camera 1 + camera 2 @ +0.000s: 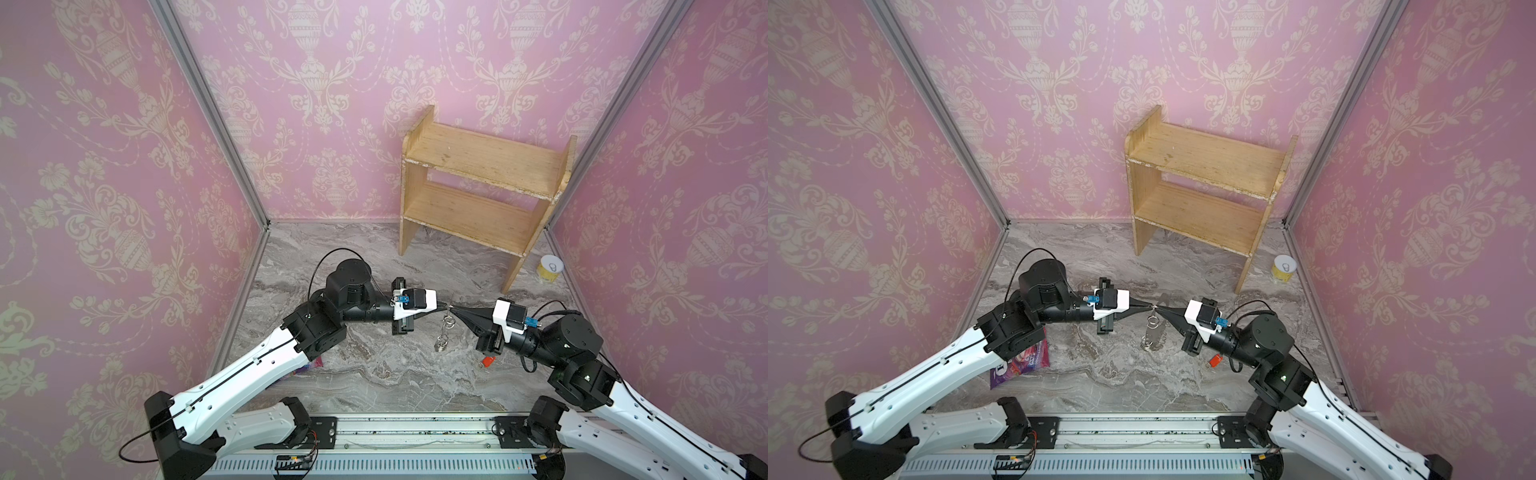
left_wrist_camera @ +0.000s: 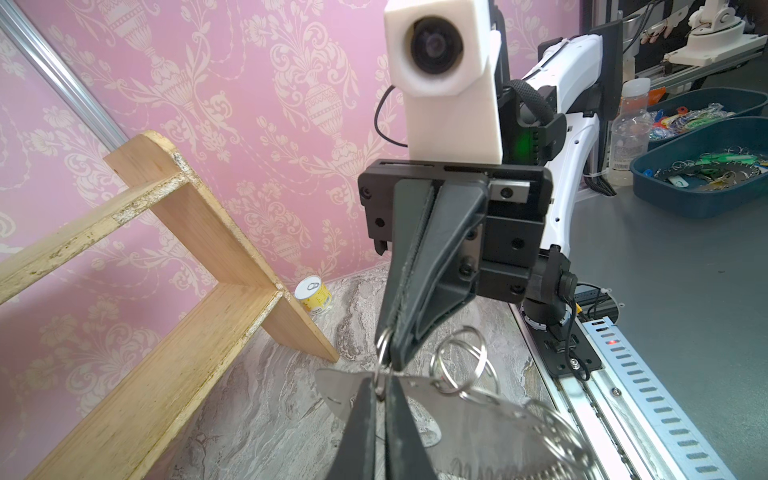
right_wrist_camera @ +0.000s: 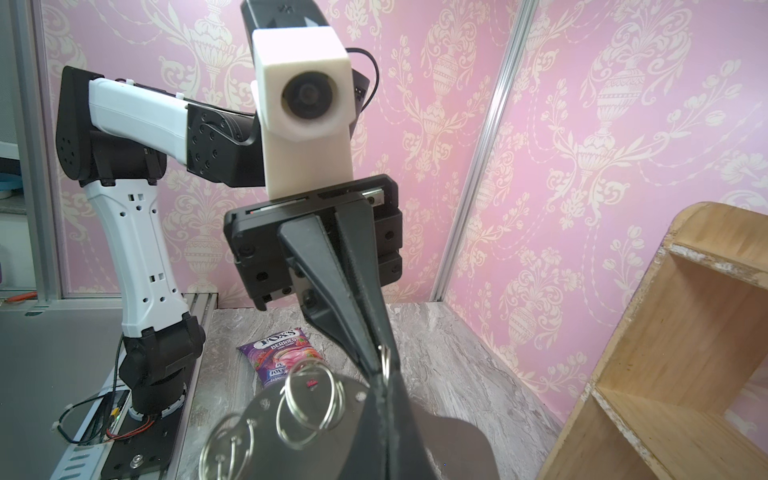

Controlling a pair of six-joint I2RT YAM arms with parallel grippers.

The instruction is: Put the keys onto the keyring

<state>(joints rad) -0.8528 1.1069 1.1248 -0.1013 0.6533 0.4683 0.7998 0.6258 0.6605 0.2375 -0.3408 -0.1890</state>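
The keyring (image 1: 1152, 336) hangs in the air at the middle of the table, a flat band with silver split rings (image 3: 311, 399) along its edge. My left gripper (image 1: 445, 306) and my right gripper (image 1: 454, 308) meet tip to tip at its top. Both are shut on the same small split ring of the keyring (image 2: 478, 419), the left gripper (image 2: 380, 384) from one side and the right gripper (image 3: 380, 376) from the other. The keys (image 1: 489, 360), a red-orange tag with a small metal piece, lie on the marble table under the right wrist, also seen in a top view as the keys (image 1: 1214, 360).
A wooden two-shelf rack (image 1: 478, 178) stands at the back right, with a yellow can (image 1: 550, 269) beside it near the right wall. A purple candy bag (image 1: 1021, 361) lies under the left arm. Blue bins of keys (image 2: 706, 174) sit outside the enclosure.
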